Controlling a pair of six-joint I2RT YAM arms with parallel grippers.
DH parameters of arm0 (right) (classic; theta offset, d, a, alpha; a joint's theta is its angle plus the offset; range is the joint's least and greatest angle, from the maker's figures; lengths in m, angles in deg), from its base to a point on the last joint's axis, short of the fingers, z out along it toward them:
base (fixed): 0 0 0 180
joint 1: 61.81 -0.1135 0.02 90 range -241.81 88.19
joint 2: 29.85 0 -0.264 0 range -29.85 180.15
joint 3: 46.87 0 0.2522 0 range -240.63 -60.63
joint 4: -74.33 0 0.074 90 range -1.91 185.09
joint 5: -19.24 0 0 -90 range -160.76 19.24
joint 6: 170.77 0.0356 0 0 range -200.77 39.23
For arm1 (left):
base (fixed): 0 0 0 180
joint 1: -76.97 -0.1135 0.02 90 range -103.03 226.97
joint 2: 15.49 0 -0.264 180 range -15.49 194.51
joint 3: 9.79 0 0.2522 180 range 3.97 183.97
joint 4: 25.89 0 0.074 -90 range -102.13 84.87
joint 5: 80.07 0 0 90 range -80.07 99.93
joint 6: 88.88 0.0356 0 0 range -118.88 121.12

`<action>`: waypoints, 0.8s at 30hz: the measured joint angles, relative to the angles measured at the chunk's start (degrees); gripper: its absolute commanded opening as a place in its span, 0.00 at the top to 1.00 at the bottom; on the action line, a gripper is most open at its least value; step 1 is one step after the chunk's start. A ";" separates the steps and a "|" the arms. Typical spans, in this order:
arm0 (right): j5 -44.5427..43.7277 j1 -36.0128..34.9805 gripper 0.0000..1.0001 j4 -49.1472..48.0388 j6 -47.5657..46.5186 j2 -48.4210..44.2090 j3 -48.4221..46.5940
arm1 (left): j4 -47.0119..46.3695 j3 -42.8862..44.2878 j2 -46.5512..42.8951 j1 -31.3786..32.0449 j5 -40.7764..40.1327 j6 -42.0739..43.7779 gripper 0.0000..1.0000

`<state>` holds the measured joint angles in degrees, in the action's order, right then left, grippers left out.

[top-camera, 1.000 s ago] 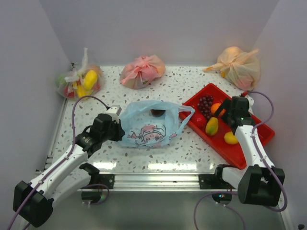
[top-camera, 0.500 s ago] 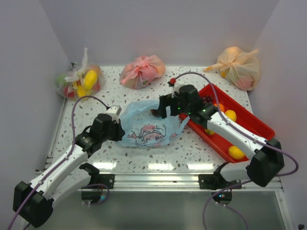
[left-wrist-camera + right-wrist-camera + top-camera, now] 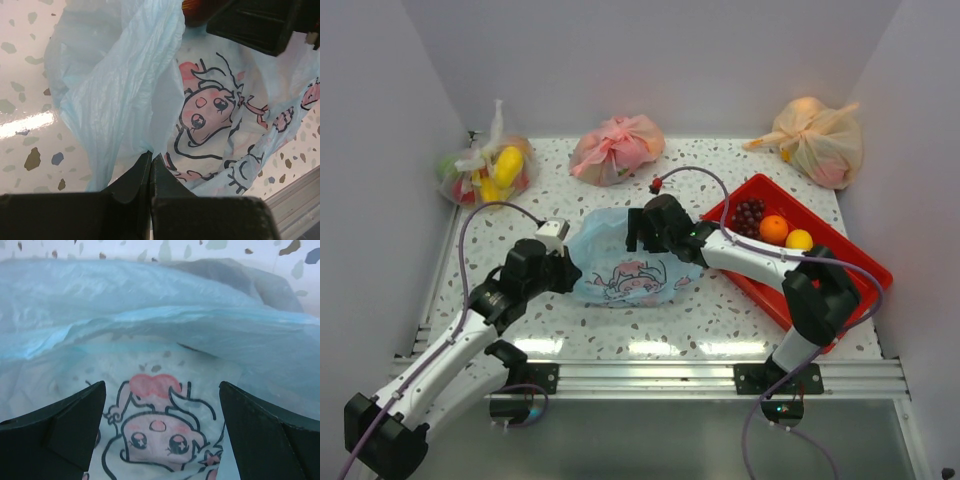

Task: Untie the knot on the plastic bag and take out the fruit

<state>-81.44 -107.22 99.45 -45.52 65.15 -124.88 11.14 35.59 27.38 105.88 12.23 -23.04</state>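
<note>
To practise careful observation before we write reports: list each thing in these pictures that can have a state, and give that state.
plastic bag: untied, mouth open, held up at its left edge.
left gripper: shut on the plastic bag's edge.
right gripper: open, over the bag's mouth.
red tray: holds grapes, orange, lemon.
pink bag: knotted shut.
orange bag: knotted shut.
clear bag: knotted shut, fruit inside.

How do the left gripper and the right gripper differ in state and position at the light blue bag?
The left gripper is shut, pinching the plastic bag at its left edge; the right gripper stands wide open, with nothing clamped in it. The left gripper meets the bag from the left, while the right gripper comes from the right and is at the bag's far edge. Both are black and both are at the same bag.
</note>
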 measured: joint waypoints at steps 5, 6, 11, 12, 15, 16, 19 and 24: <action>-7.87 0.04 0.01 -2.01 7.91 2.84 -0.37 | -0.74 -0.02 -1.33 0.00 2.73 0.90 1.00; -9.07 0.07 0.01 -2.08 9.31 3.91 -0.72 | -1.20 -0.02 -1.73 0.00 3.43 1.11 1.00; -14.43 0.09 0.01 -2.23 14.84 9.81 -3.56 | -3.48 -0.04 -3.72 0.00 7.41 1.75 1.00; -15.30 0.09 0.01 -2.45 15.69 10.62 -3.91 | -3.80 -0.13 -4.02 0.00 8.07 1.92 1.00; -17.00 0.20 0.01 -3.06 17.66 12.59 -5.18 | -4.96 -0.55 -4.92 0.00 10.38 2.56 1.00; -17.25 0.24 0.01 -3.21 18.10 13.20 -5.79 | -5.18 -0.59 -5.01 0.00 11.06 2.73 1.00; -18.29 0.50 0.05 -3.48 19.28 14.95 -7.74 | -5.68 -0.59 -4.98 0.00 12.50 2.82 1.00; -18.75 1.22 0.37 -4.20 20.20 16.28 -8.57 | -5.92 -0.59 -4.76 0.00 13.22 2.84 1.00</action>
<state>-100.19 -105.99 95.25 -25.33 81.44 -133.45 5.21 35.00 22.62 105.88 25.46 -20.20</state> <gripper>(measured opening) 0.768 0.015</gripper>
